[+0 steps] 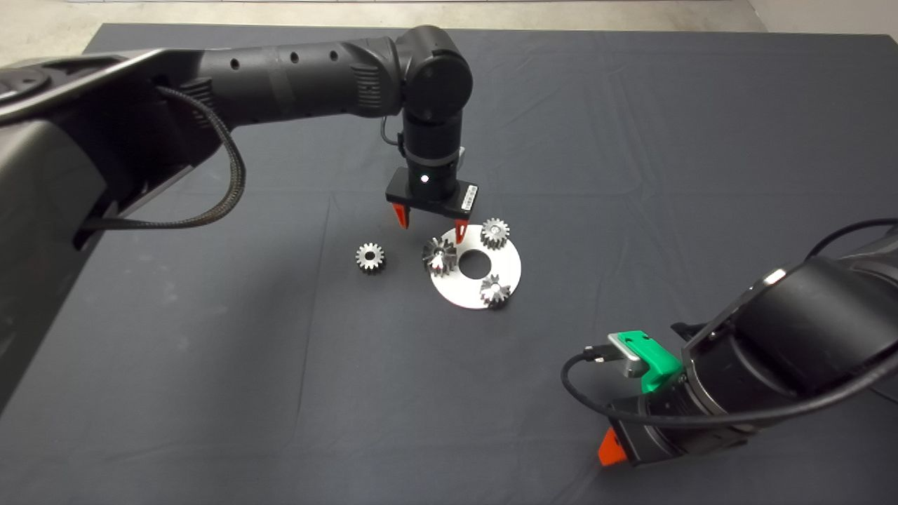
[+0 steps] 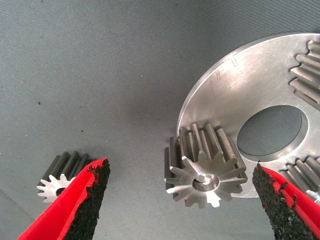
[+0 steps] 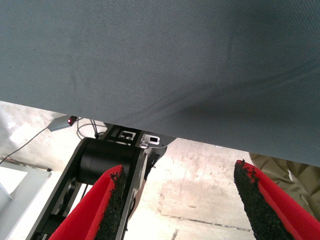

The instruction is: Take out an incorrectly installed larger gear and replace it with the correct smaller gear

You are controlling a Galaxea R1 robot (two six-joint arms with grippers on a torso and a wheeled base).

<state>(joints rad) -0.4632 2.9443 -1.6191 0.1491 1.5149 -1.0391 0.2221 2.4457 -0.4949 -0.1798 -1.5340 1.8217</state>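
The left hand hangs with fingers spread just above the larger gear, which sits on the silver disc's edge. A smaller gear lies on the mat beside it. The right hand waits spread at the counter's near right edge.

You've got a dark grey cloth mat covering the table, creased in places. A flat round silver metal plate with a centre hole lies mid-mat. Pale concrete floor shows beyond the mat's far edge.
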